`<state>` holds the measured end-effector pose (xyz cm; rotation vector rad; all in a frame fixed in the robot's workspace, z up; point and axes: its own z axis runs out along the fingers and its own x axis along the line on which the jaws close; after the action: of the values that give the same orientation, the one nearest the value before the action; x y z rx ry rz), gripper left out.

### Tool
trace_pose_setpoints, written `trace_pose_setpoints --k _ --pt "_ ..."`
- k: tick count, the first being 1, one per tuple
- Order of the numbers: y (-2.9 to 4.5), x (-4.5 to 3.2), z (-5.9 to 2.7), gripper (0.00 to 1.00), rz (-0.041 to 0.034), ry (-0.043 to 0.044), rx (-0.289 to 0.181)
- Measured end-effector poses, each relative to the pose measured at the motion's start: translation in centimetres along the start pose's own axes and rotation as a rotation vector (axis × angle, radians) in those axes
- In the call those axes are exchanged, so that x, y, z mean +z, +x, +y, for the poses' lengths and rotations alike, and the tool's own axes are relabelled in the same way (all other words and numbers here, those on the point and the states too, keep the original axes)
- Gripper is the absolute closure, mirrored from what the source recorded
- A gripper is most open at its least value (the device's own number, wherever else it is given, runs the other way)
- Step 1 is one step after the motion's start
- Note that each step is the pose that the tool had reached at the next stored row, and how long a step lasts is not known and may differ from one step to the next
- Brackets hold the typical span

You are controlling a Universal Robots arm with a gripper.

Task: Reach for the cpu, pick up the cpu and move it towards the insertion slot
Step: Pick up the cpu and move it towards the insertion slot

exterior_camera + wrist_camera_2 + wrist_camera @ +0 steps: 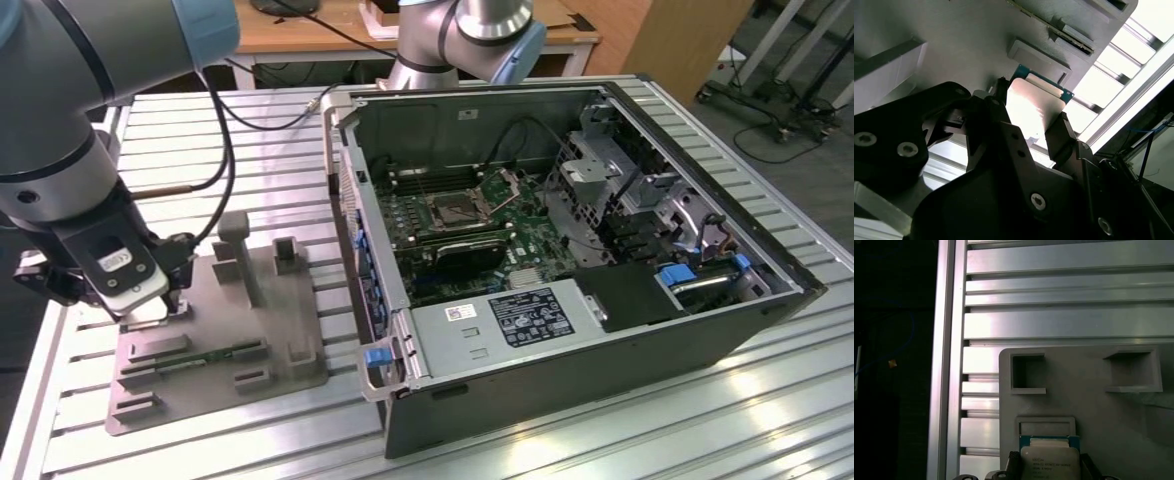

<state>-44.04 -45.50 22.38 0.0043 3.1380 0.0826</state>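
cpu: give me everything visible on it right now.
The cpu is a small flat square chip with a silvery metal lid carrying print and a green rim around it. The gripper clamps it by two opposite edges, with the lid facing the first wrist view. It is over the grey tray, beside a square recess. Whether it touches the tray cannot be told.

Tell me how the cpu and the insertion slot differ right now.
The cpu is held in the pincer over the grey tray; the slot sits fixed inside the open case. The cpu's top is pale and silvery; the slot's centre is dark within a silver frame. The cpu is a flat chip; the slot is a framed socket. Both are square.
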Motion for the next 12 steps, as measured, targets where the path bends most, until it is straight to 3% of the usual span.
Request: trace_pose_setpoints --k 12 --pt "0.0 -0.19 -0.05 0.45 0.0002 0.0001 0.0"
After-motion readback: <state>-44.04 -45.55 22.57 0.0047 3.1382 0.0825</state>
